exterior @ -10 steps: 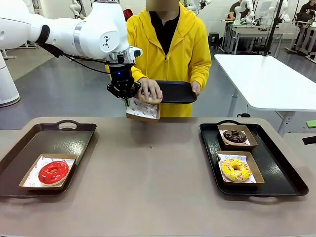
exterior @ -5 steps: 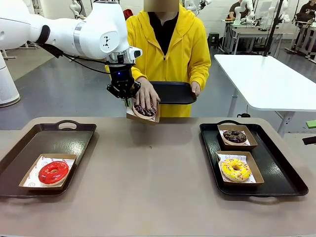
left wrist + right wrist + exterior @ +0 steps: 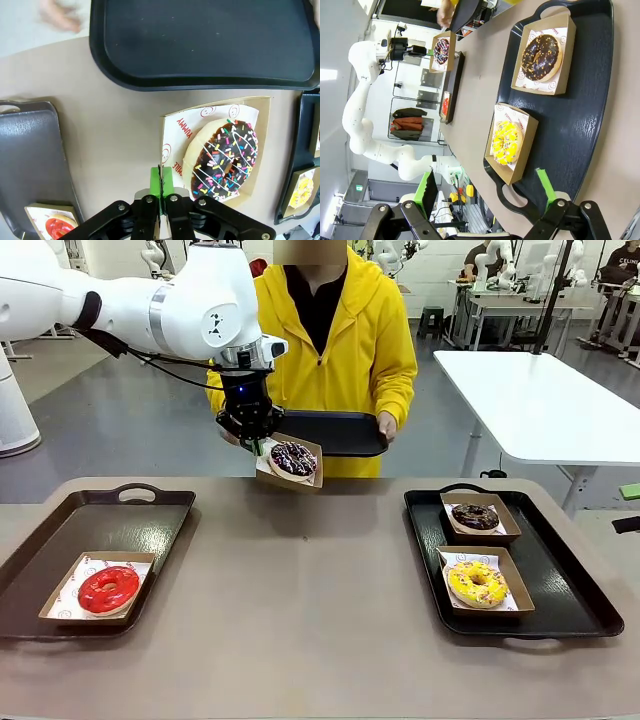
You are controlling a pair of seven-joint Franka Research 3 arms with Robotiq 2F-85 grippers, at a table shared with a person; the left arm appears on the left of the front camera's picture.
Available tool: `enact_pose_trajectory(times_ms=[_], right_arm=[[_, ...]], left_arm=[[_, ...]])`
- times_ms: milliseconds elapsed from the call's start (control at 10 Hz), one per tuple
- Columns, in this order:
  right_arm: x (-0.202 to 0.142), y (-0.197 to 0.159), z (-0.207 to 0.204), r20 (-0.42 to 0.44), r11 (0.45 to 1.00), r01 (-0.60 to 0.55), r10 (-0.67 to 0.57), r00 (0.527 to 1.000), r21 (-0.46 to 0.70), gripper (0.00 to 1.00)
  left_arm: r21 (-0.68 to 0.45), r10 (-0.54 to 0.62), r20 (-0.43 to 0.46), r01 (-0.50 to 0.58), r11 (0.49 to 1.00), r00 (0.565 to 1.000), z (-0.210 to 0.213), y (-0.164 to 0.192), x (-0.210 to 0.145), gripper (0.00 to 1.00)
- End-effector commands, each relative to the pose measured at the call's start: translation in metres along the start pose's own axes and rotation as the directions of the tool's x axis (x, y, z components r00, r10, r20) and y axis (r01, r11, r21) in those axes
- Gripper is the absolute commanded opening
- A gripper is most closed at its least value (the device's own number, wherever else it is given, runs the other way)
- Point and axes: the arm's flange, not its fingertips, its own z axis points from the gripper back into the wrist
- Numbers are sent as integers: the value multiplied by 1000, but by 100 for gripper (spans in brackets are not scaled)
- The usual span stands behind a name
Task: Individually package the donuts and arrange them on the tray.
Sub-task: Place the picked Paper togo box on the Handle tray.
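My left gripper [image 3: 256, 437] is shut on the left edge of a cardboard box [image 3: 311, 478] and holds it in the air above the table's far edge. In the box lies the dark purple donut [image 3: 293, 458] with light sprinkles. In the left wrist view its green pads [image 3: 161, 183] pinch the box's paper-lined rim [image 3: 167, 131] beside the purple donut [image 3: 222, 158]. The red donut [image 3: 108, 588] sits boxed on the left tray [image 3: 120, 515]. The chocolate donut [image 3: 476, 516] and the yellow donut [image 3: 478, 583] sit boxed on the right tray [image 3: 560, 585]. My right gripper [image 3: 487, 192] hangs open above that tray [image 3: 580, 100].
A person in a yellow hoodie stands at the far side, holding a black tray [image 3: 335, 432] just behind the raised box. The table's middle [image 3: 310, 590] is bare between the two trays. A white table [image 3: 540, 400] stands at the back right.
The person's hand set the purple donut into the held box and pulled away. My left gripper and the box stayed in place.
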Motion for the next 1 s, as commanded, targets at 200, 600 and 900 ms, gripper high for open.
enact_pose_trajectory(times_ms=[200, 600, 900], right_arm=[[-2, 1, -1, -4, 1000, 16, -16, 1000, 3, 100], [-2, 1, -1, -4, 1000, 16, -16, 1000, 3, 100], [-2, 1, -1, -4, 1000, 16, -16, 1000, 3, 100]], left_arm=[[15, -66, -42, 67, 998, 997, 11, 9, 5, 1], [33, -137, -83, 140, 990, 987, 60, 89, -58, 1], [33, -56, -80, 58, 998, 995, 68, 172, -80, 1]])
